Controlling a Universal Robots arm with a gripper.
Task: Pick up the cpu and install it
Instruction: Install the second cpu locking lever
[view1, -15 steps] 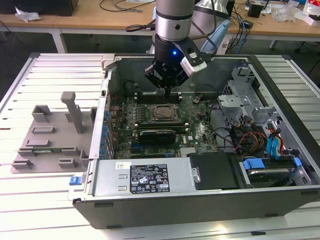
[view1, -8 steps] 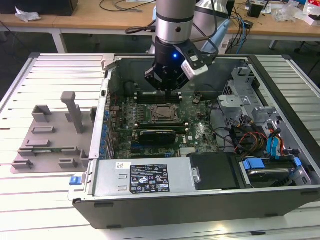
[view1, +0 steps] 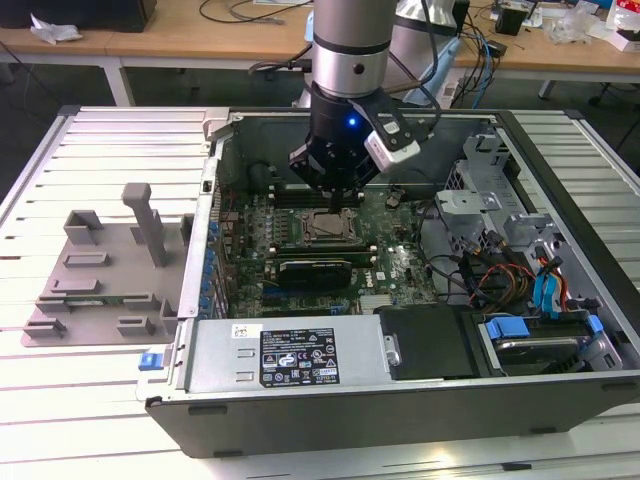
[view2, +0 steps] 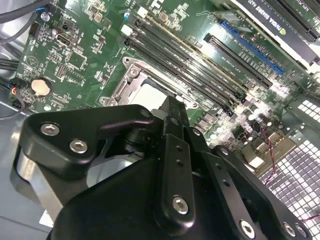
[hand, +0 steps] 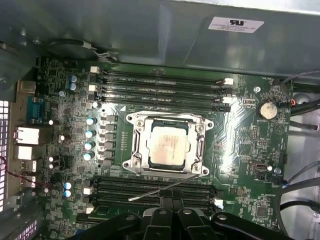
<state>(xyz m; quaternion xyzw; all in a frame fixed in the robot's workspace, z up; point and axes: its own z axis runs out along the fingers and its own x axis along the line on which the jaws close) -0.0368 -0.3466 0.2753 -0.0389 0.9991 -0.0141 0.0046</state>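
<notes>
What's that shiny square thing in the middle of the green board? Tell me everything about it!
That is the small flat square cpu with a pale silver metal top, a little smudged and glinting. It lies flat inside the silver metal socket frame on the green circuit board, between rows of long black memory slots. In the second wrist view only a corner peeks out behind the black gripper, which hangs just above it. Nothing seems to grip it.

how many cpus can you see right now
1. The cpu sits in the socket frame at the middle of the motherboard, below the gripper. Others could be hidden.
</notes>
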